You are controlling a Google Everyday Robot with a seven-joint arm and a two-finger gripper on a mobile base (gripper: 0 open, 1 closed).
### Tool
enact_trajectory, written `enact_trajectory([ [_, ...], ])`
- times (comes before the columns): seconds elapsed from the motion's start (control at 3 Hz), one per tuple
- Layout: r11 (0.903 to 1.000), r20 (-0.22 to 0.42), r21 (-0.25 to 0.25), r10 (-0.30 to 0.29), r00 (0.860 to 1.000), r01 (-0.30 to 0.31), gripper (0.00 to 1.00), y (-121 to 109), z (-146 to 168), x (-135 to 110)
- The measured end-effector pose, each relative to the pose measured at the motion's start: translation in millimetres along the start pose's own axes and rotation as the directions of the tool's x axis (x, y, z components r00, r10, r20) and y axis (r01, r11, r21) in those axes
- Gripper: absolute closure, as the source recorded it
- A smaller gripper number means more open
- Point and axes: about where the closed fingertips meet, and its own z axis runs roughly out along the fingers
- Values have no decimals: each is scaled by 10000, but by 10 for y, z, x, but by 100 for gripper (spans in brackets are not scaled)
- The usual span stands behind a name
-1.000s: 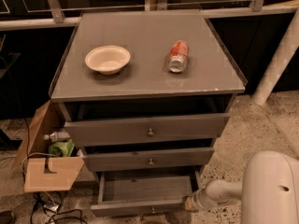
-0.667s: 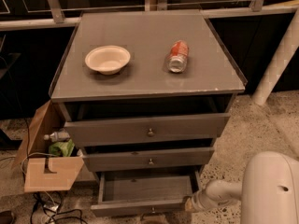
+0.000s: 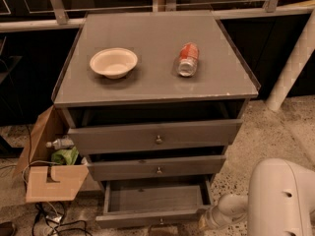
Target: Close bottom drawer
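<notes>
The grey cabinet has three drawers. The bottom drawer is pulled far out; its shallow grey tray looks empty, and its slim front panel with a small brass knob sits at the picture's lower edge. The middle drawer front and the top drawer front stand slightly out. My gripper is at the end of the white arm, low at the right, next to the bottom drawer's right front corner.
A white bowl and a red can lying on its side rest on the cabinet top. An open cardboard box with a bottle and green stuff stands left of the cabinet, cables on the floor below it. A white post leans at the right.
</notes>
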Motion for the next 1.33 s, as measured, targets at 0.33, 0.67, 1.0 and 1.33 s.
enact_trajectory([
  [0.33,9994,290,-350,-5,9996,15,100,213,-37,-224],
  [0.67,9994,596,-337,-10,9982,30,100,315,-22,-413],
  [1.0,9996,679,-277,77,9977,-59,100,332,28,-497],
  [1.33,9997,803,-246,108,9967,-88,100,366,80,-619],
])
